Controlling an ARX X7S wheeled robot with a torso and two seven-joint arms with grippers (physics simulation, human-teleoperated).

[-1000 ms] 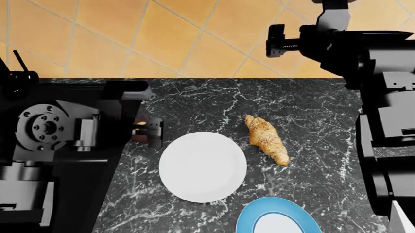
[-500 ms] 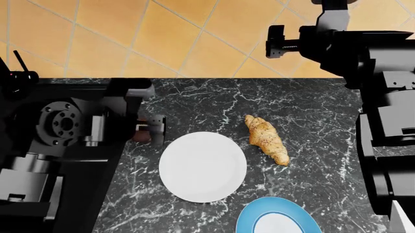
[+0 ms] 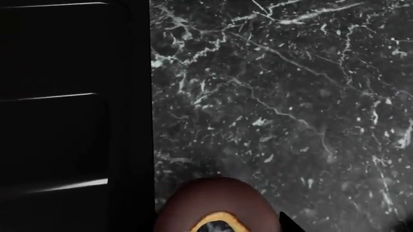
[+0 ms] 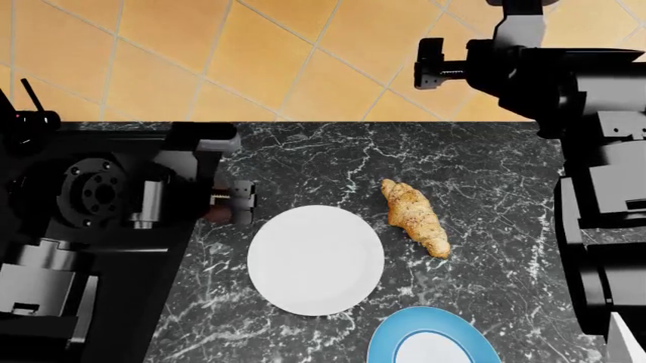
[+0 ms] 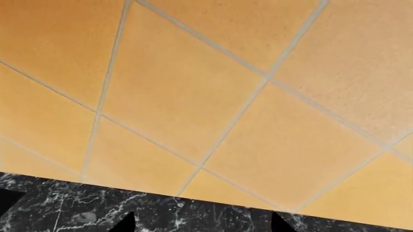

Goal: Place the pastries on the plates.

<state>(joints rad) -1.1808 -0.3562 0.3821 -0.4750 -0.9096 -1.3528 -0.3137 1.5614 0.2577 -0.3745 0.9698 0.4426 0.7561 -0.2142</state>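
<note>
The chocolate-glazed donut [image 3: 216, 203] sits between the fingers of my left gripper [image 4: 234, 203], which is shut on it just left of the large white plate [image 4: 316, 259]. In the head view only a brown sliver of the donut [image 4: 214, 215] shows below the fingers. The golden croissant [image 4: 414, 215] lies on the dark marble counter [image 4: 302, 155], right of the white plate. A blue-rimmed plate [image 4: 389, 336] is cut off by the near edge of the head view. My right gripper [image 4: 434, 64] hangs open over the counter's far edge, holding nothing.
An orange tiled wall rises beyond the counter's far edge [image 5: 193, 205]. A black panel [image 3: 71, 116] borders the marble beside the donut. My own arms fill both sides of the head view.
The left wrist has turned and shifted a little, and the donut in its fingers now shows lower. The right arm, the croissant and the plates have not moved.
</note>
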